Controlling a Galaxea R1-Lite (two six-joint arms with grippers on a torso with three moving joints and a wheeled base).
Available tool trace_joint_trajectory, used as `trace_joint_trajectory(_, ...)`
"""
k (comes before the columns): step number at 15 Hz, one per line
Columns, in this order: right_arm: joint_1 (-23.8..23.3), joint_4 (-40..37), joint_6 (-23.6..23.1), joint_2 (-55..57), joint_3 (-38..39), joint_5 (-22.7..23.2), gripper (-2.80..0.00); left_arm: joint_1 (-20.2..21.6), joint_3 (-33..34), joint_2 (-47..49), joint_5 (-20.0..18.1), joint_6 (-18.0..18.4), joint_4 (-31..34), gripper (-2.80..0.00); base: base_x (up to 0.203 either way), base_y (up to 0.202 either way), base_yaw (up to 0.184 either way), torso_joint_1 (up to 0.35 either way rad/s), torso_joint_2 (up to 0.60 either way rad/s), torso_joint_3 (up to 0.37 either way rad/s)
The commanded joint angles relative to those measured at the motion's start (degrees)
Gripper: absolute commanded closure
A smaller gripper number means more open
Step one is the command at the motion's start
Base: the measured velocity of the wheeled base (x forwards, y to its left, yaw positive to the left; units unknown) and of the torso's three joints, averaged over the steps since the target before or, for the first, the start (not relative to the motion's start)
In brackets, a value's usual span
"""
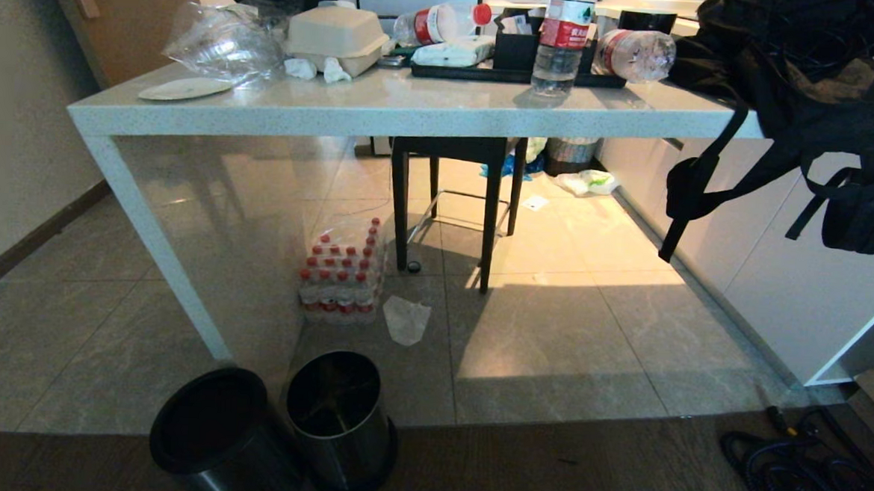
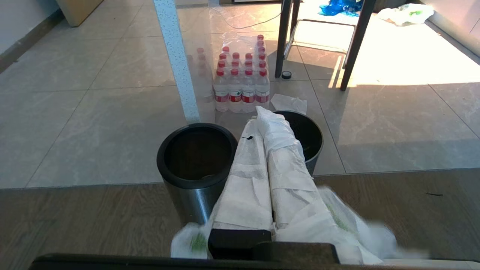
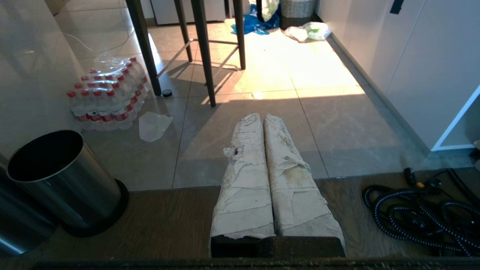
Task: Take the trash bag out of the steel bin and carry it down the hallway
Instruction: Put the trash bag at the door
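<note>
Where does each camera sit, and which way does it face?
Head view: high up, looking down at the table; no arm shows.
Left wrist view: behind the left gripper, shut on the trash bag, facing the steel bin.
Right wrist view: behind the shut right gripper, facing floor tiles.
All three share the bottle pack.

In front of me I see the steel bin (image 1: pixel 207 422) with a black rim, touching a second bin (image 1: pixel 338 412) on its right. Behind them are a pack of water bottles (image 1: pixel 342 274) and a crumpled sheet (image 1: pixel 406 320), under the table (image 1: pixel 384 108).
</note>
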State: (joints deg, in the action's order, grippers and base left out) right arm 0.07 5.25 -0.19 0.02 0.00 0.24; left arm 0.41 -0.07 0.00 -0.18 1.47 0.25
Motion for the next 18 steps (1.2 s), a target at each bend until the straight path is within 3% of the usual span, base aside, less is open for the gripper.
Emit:
trace_joint_trajectory(1, 0.01, 0.02, -0.08, -0.02, 2.11, 0.02, 0.00, 0.02, 0.03, 0.01, 0.00, 0.02, 0.01, 0.00, 0.000, 0.000, 0.000, 0.000, 0.00, 0.000)
trace_joint_trajectory(7, 0.01, 0.02, 0.01, -0.02, 2.11, 0.02, 0.00, 0.02, 0.02, 0.01, -0.08, -0.28, -0.07, 0.00, 0.000, 0.015, -0.002, 0.000, 0.00, 0.000)
trace_joint_trajectory(18, 0.01, 0.05, -0.08, -0.02, 2.11, 0.02, 0.00, 0.02, -0.01, 0.00, -0.08, -0.24, -0.07, 0.00, 0.000, 0.191, -0.001, 0.002, 0.00, 0.002)
